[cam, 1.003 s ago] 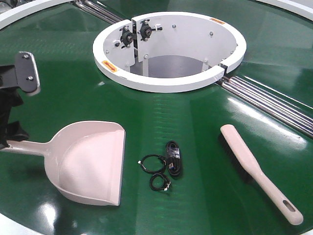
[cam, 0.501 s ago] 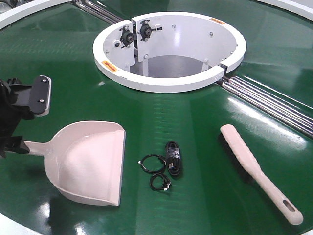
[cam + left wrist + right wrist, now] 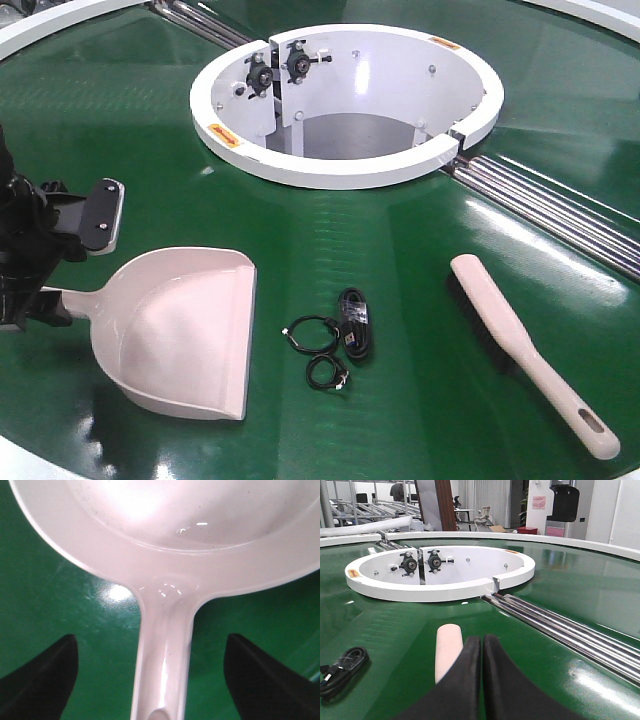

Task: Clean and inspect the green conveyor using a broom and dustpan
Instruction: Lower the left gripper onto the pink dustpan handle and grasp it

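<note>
- While the left gripper straddles the handle of the dustpan, its jaws stand wide apart, one finger on each side, neither touching the beige plastic
- Ahead of that gripper the dustpan lies flat on the green conveyor, with the scoop mouth turned away toward a small tangle of black cable
- The right gripper is closed on nothing, its fingers pressed together
- Just left of its tips the rounded end of the broom lies on the belt; beyond the gripper run the metal rollers and the white ring
</note>
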Tool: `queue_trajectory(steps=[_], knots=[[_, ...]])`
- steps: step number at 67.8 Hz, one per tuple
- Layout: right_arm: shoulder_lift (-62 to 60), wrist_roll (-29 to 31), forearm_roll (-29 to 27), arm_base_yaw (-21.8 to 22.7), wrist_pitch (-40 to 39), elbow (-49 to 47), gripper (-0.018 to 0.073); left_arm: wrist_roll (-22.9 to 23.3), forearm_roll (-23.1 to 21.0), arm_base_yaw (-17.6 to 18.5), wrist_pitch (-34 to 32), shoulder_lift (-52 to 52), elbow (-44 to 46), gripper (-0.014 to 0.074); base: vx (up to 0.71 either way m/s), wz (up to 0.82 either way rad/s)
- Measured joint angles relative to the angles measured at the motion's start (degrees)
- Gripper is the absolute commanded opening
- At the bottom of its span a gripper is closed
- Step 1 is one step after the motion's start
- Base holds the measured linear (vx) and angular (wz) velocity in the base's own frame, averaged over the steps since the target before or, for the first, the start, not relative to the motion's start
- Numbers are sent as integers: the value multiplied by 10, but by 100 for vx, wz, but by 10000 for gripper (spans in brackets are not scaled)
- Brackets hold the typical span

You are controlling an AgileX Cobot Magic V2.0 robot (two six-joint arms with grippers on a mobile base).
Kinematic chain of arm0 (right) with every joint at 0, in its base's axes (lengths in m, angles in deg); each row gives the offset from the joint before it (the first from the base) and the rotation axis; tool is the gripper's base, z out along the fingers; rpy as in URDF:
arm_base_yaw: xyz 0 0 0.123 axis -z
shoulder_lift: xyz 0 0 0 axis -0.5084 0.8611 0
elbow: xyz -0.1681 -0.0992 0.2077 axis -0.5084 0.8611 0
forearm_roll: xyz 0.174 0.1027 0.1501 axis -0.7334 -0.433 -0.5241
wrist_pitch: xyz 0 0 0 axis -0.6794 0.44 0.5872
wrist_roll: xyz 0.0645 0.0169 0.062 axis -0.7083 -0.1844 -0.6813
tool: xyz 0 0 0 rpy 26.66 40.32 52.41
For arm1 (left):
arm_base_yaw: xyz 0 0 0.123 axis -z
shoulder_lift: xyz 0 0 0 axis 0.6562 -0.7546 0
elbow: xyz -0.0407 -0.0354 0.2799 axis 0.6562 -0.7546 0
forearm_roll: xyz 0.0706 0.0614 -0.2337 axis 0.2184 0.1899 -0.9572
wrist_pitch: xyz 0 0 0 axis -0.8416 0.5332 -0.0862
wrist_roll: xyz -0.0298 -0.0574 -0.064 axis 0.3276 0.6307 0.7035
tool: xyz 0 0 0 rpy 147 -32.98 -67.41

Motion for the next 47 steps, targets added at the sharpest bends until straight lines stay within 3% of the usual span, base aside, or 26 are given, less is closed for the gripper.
queue_trajectory(steps=[30, 39, 47], knots=[[0, 0, 0, 0, 0, 0, -10, -1, 2, 0, -3, -45, 0, 534, 0, 0], [0, 0, 0, 0, 0, 0, -10, -1, 2, 0, 0, -56, 0, 444, 0, 0], [0, 0, 0, 0, 0, 0, -10, -1, 5, 0, 9, -66, 0, 295, 0, 0]])
